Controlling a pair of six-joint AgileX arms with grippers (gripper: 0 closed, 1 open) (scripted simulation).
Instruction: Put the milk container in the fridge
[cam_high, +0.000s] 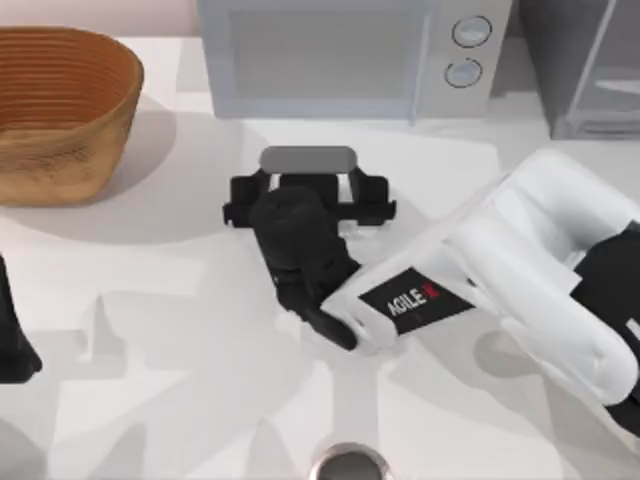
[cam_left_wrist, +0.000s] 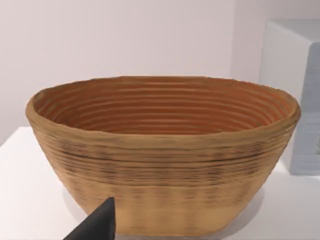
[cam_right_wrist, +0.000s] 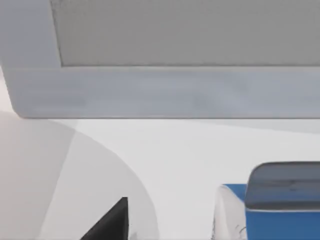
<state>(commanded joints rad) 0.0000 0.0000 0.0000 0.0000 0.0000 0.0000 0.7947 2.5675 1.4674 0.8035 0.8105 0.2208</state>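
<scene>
Top view: right gripper hung over the milk container, just in front of the microwave. It hid the carton from this view; contact could not be told. Judged step: closing in for the grasp, carton not yet lifted. Next move would call for lowering, clamping, then carrying rightward to the fridge, well off to the gripper's right. Left arm was parked at the table's left edge; finger state could not be told. Basket lay far to the gripper's left.

Left wrist view: basket looked empty.

Right wrist view: carton, blue with grey top, sat close ahead, one fingertip beside it.
</scene>
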